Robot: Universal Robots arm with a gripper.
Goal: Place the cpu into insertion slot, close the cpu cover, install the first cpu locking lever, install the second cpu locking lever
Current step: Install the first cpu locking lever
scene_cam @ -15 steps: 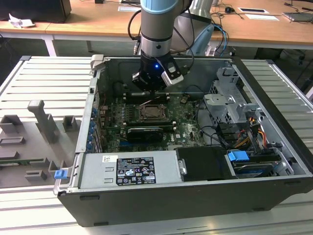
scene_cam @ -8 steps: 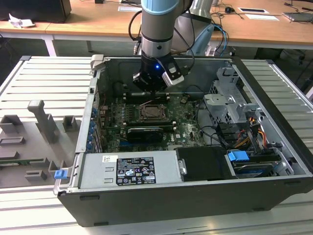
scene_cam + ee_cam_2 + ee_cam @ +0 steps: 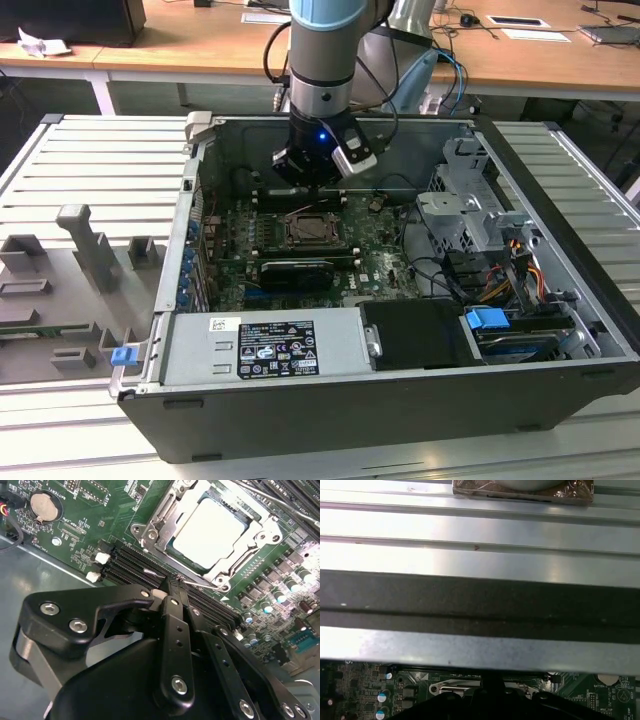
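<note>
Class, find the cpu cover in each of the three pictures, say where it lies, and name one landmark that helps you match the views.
Exterior view: the cpu cover lies on the motherboard in the middle of the open case, just below the gripper.
Second wrist view: it frames the pale cpu, beyond the black gripper.
First wrist view: a strip of its metal frame sits by the gripper's dark body.
Shared landmark: the green motherboard.

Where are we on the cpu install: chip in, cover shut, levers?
Done: the cpu lies in the socket with the cpu cover down around it, its pale top showing through the window. In hand: in the second wrist view the gripper has its closed fingertips at a thin wire lever beside the socket's edge. Left: whether either lever is latched cannot be told.
</note>
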